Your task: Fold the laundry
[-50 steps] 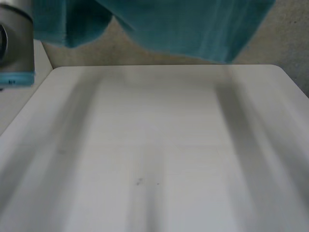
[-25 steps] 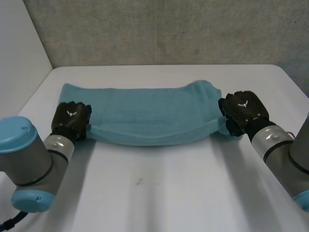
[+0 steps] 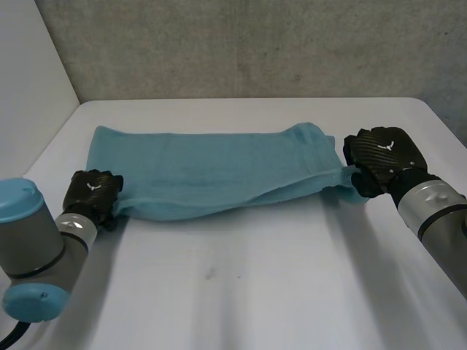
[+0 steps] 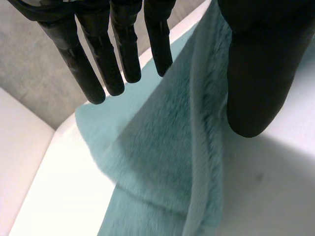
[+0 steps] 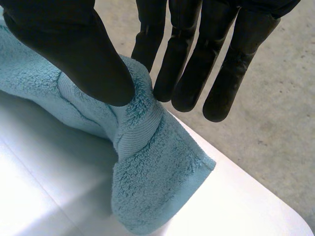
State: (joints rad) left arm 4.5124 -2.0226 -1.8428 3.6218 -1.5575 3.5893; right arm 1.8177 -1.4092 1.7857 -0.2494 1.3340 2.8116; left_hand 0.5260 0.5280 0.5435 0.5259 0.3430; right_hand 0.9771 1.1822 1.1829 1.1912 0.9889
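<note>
A teal towel [image 3: 211,175] lies in a long band across the white bench [image 3: 255,292], toward 12 o'clock from its middle. The left robot hand [image 3: 91,193] sits at the towel's 8 o'clock corner, fingers straight and wide of the thumb, gripping nothing. The right robot hand [image 3: 383,157], at the towel's 3 o'clock end, holds a bunched corner, pinched between thumb and fingers

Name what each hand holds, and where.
Right hand pinches the teal towel at its bunched right end. Left hand, fingers straight over the left corner, grips nothing.
</note>
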